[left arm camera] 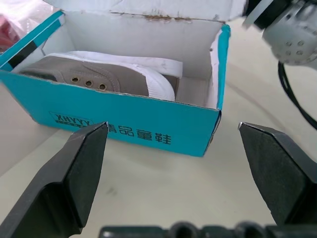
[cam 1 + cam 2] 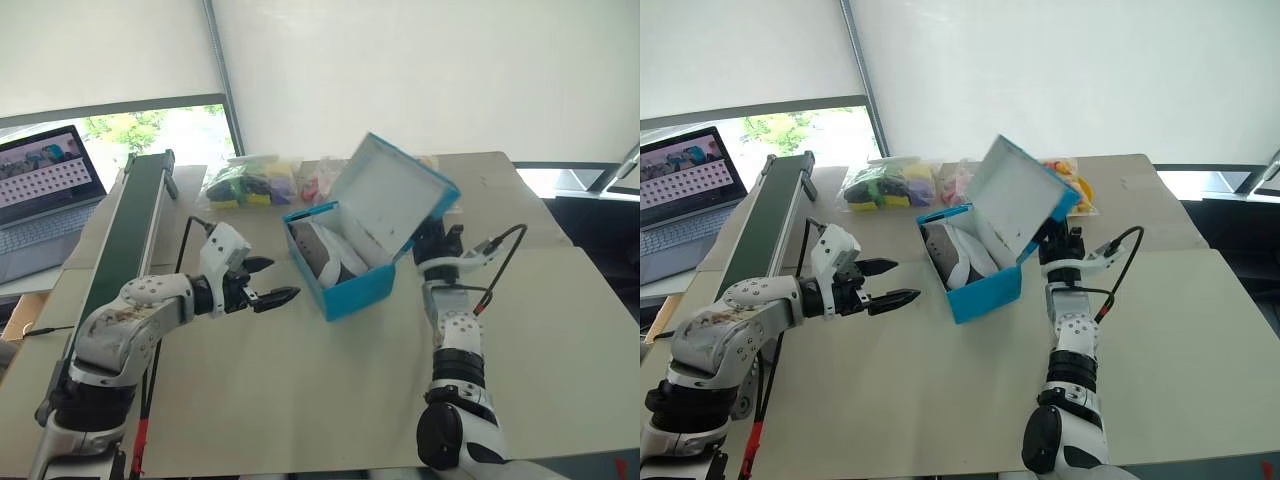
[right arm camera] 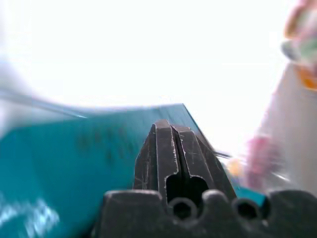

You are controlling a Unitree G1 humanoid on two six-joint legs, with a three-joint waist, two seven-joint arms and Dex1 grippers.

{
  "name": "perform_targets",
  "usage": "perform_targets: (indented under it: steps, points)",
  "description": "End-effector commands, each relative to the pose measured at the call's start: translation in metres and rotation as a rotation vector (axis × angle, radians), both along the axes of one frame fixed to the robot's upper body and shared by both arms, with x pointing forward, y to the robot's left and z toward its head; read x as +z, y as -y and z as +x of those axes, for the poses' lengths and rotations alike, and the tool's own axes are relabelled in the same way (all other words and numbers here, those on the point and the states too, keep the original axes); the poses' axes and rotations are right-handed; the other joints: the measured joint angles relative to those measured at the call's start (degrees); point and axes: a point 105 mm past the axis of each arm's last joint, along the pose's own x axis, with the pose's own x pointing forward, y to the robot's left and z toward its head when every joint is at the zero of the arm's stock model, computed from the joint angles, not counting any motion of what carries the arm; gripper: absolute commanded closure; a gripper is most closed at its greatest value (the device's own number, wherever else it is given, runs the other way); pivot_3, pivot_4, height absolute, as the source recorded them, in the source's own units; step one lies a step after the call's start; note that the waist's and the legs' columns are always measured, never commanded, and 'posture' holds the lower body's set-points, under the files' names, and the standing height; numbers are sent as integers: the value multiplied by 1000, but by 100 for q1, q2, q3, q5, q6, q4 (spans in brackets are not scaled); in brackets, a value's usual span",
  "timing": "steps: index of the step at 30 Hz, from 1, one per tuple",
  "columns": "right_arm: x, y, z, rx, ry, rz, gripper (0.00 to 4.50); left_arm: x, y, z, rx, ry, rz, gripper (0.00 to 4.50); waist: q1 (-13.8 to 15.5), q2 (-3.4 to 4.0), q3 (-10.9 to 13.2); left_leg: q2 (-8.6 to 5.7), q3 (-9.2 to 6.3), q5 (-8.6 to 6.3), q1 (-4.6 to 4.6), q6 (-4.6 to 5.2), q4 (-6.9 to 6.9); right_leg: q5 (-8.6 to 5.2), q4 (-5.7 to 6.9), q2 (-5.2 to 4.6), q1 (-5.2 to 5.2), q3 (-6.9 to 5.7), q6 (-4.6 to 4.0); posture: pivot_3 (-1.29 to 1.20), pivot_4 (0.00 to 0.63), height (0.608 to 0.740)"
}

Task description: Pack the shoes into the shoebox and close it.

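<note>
Both claws flank the bright blue cardboard shoebox (image 2: 345, 275), which sits near the middle of the pale bench (image 2: 330, 400), towards its far edge. On the robot's left, the left claw (image 2: 272, 283) stands spread wide with nothing between its black fingers (image 1: 74, 178); it hangs just short of the box's left long side, pointing at it without touching. The right claw (image 2: 1052, 237) is pressed tight shut, holding nothing between its fingers, and reaches up behind the hinged lid (image 2: 395, 200). Its tip sits against the lid's blue outer face, though I cannot tell for sure whether it touches. That lid stands raised and tilted back from the box, white inside facing up.

Inside lie the grey-black canvas shoes with white soles (image 1: 104, 77), lying along the box's length. Behind the box, by the bench's far edge, rest clear plastic bags of colourful items (image 2: 255, 182). A long dark green conveyor (image 2: 130, 225) runs along the bench's left side.
</note>
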Motion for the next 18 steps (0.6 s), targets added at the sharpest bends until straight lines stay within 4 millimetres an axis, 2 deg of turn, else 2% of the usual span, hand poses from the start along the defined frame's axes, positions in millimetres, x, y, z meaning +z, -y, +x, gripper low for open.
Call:
perform_targets:
  steps: [1,2,3,5,8,11,12,14,15,18]
  points:
    - [46,-47,-42,215,297,-145,4451,7,5,-4,7,36,-25,0,4,4,-6,2,-1,-2,2,2,-1,1,1,1,1,-3,2,0,150,661]
    - [48,-53,-48,248,317,-179,4451,7,5,-4,10,36,-27,0,-8,5,-7,3,-1,-4,1,3,-2,1,1,0,0,-3,2,0,150,661]
    - [50,-72,-54,314,334,-299,4451,6,6,-4,16,38,-34,0,-9,4,-6,2,0,-4,2,4,-3,1,0,0,-2,-3,2,0,150,661]
    - [40,-114,-57,409,313,-621,4451,5,7,-5,33,39,-50,0,-10,7,-6,-12,1,-3,2,0,-2,1,-3,-16,-2,-3,2,0,150,661]
    - [12,-139,-29,370,182,-983,4451,1,8,-8,48,36,-63,0,-15,4,-5,-25,19,1,24,-6,-2,5,-12,-35,9,-2,-3,0,150,661]
    - [-7,-156,-1,299,103,-1254,4451,-2,8,-10,68,34,-77,0,6,-6,-1,-23,27,15,41,-29,-10,14,-15,-28,18,-10,-20,0,150,661]
    - [-12,-159,15,270,26,-1275,4451,-3,7,-11,78,34,-83,0,4,-7,0,-20,26,19,42,-36,-11,17,-15,-24,19,-15,-25,0,150,661]
    - [-27,-161,35,215,-52,-1384,4451,-4,6,-12,93,40,-87,0,9,-17,3,-17,30,35,43,-64,-18,23,-13,-20,13,-11,-34,0,150,661]
    - [-38,-161,39,210,-71,-1457,4451,-4,6,-12,101,43,-89,0,15,-18,3,-15,28,36,42,-64,-17,25,-12,-18,12,-15,-36,0,150,661]
    - [-92,-154,41,275,-207,-1680,4451,-3,1,-12,143,59,-103,0,33,-24,-2,-14,26,36,41,-65,-17,26,-9,-18,11,-18,-37,0,150,661]
